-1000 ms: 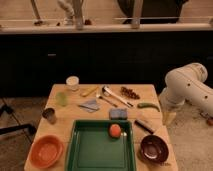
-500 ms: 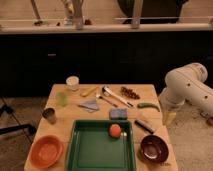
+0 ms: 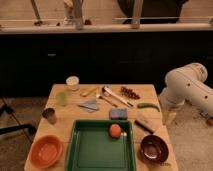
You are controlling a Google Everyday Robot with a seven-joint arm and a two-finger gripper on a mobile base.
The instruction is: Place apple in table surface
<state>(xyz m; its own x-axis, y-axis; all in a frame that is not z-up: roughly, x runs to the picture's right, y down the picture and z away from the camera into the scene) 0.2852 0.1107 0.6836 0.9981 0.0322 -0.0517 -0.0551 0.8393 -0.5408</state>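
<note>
- The apple (image 3: 115, 130) lies inside the green tray (image 3: 90, 150), on the tray floor towards its far right corner, close to the far rim
- It is not on the table surface (image 3: 56, 128), whose tan planks show around the tray on its left, right and far sides
- The gripper (image 3: 169, 118) hangs off the right edge of the table at the end of the white arm (image 3: 187, 85), pointing down beside the tabletop rather than over it
- Whether the gripper is open or closed cannot be told, and it holds nothing that can be made out
- The apple sits well apart from the gripper, to the gripper's left and a little nearer the camera; the tray's right wall, a dark brush (image 3: 145, 125) and a strip of bare wood lie between them
- Just beyond the tray's far rim, near the apple, lies a blue sponge (image 3: 118, 114)
- A dark maroon bowl (image 3: 154, 148) stands to the right of the tray, at the near right corner of the table, below the gripper in the camera view
- An orange bowl (image 3: 46, 150) stands to the left of the tray, at the near left corner
- A green chilli (image 3: 148, 106) lies near the right edge, the item on the table closest to the gripper
- Farther back stand a white cup (image 3: 73, 82), a pale green cup (image 3: 61, 98) and a metal cup (image 3: 49, 115) along the left side
</note>
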